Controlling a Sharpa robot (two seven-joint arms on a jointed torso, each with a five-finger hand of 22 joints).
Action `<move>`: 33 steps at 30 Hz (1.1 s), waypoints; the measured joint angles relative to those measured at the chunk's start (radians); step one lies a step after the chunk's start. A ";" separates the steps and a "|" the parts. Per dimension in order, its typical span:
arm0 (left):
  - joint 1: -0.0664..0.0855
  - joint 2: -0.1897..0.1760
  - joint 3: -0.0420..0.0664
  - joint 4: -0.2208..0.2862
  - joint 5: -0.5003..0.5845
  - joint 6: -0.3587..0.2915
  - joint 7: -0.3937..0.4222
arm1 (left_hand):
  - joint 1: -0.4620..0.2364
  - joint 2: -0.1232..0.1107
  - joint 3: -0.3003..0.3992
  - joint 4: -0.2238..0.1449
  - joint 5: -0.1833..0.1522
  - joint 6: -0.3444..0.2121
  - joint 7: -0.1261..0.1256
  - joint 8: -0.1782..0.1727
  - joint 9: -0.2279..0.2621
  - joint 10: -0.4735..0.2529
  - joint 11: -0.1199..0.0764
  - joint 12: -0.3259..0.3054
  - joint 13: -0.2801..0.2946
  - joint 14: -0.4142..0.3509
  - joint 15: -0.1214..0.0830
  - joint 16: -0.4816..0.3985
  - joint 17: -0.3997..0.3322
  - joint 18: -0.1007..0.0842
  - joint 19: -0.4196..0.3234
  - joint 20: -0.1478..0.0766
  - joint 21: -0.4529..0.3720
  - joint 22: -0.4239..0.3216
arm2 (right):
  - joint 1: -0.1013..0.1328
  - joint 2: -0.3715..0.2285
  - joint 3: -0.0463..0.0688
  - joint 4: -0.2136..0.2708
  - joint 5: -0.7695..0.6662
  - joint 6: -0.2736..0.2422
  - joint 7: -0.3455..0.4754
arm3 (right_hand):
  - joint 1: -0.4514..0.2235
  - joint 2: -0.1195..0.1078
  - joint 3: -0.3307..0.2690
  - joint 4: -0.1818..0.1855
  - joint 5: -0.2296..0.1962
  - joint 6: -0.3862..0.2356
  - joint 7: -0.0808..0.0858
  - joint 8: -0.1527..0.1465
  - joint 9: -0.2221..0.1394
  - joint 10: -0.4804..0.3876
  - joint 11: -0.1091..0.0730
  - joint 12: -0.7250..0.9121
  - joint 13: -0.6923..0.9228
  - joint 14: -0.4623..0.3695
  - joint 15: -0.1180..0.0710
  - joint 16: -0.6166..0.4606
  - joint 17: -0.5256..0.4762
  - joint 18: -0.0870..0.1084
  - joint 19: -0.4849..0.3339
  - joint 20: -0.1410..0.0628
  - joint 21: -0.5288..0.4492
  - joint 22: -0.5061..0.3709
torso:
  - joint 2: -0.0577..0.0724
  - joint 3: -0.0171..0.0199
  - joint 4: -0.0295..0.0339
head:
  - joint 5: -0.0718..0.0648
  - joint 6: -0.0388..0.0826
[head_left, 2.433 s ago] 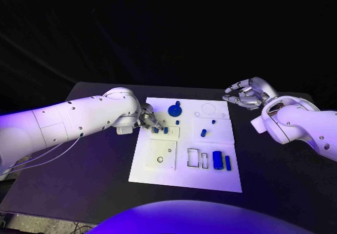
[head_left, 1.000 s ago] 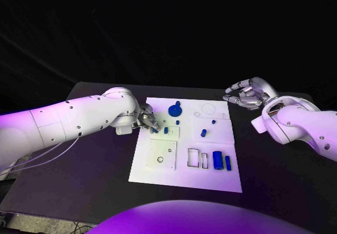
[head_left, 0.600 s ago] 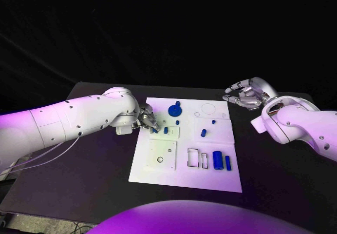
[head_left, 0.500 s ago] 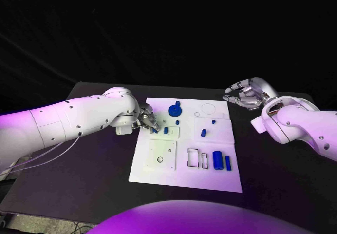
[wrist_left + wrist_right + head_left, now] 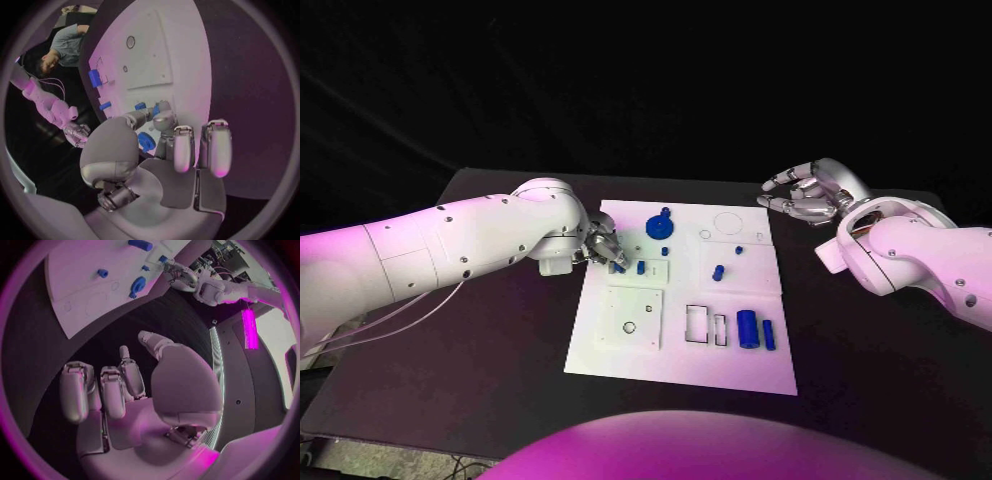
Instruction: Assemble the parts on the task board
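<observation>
Setting: a robotics lab or test cell. Evidence: a black table [image 5: 473, 340] stands against a fully dark backdrop, carrying one white task board [image 5: 678, 372] with outlined recesses and small blue parts [image 5: 747, 328]. Two white robot arms reach in from 9 and 3 o'clock. In the right wrist view, a bright vertical light strip [image 5: 250, 327] and a cluttered equipment rack [image 5: 228, 255] show beyond the table. In the left wrist view, cables [image 5: 53, 82] trail beside the arm.

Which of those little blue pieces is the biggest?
The thick blue cylinder near the task board's front right, lying beside a thinner blue rod; the others are smaller.
</observation>
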 measured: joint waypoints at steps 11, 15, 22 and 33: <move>0.001 0.002 0.001 0.004 -0.016 0.014 -0.002 | 0.000 0.000 0.000 0.000 -0.002 0.000 0.000 0.002 0.000 0.000 0.000 0.000 0.003 0.000 0.000 0.000 0.000 0.000 0.000 0.000 0.000 0.000 | 0.000 0.000 0.000 0.000 0.000 0.000 0.000 | 0.000 0.000 0.000 0.000 0.000 0.000 0.000 0.000 0.000 0.000 0.000 0.000 0.000 0.000 0.000 0.000 0.000 0.000 0.000 0.000 0.000 0.000 | 0.000 -0.0006 0.0000 | -0.001 0.000; 0.001 0.003 0.001 0.006 -0.020 0.018 -0.002 | 0.000 0.000 0.000 0.000 -0.002 0.000 0.001 0.002 0.000 0.001 -0.001 0.000 0.006 0.000 0.000 0.000 0.000 0.000 0.000 0.000 0.000 0.000 | 0.000 0.000 0.000 0.000 0.000 0.000 0.000 | 0.000 0.000 0.000 0.000 0.000 0.000 0.000 0.000 0.000 0.000 0.000 0.000 0.000 0.000 0.000 0.000 0.000 0.000 0.000 0.000 0.000 0.000 | 0.000 -0.0008 0.0000 | -0.001 0.000; 0.002 0.003 0.001 0.008 -0.024 0.025 -0.003 | 0.004 0.004 0.000 0.000 -0.006 -0.001 0.002 0.002 0.000 0.007 0.000 0.004 0.010 0.000 0.000 0.000 0.000 0.000 0.004 0.004 0.000 0.000 | 0.000 0.001 0.000 -0.001 0.000 0.000 0.000 | 0.000 0.000 0.000 0.000 0.000 0.000 0.000 0.000 0.000 0.000 0.000 0.000 0.000 0.000 0.000 0.000 0.000 0.000 0.000 0.000 0.000 0.000 | 0.000 -0.0008 0.0002 | -0.001 0.000; 0.002 0.004 0.001 0.008 -0.028 0.029 -0.005 | 0.004 0.004 0.000 0.000 -0.006 0.003 -0.001 0.002 -0.002 0.007 0.000 0.003 0.013 0.000 0.000 0.000 0.000 0.000 0.004 0.004 0.005 0.000 | 0.000 0.000 0.000 -0.001 0.000 0.000 0.000 | 0.000 0.000 0.000 0.000 0.000 0.000 0.000 0.000 0.000 0.000 0.000 0.000 0.000 0.000 0.000 0.000 0.000 0.000 0.000 0.000 0.000 0.000 | 0.000 -0.0002 0.0001 | -0.001 0.000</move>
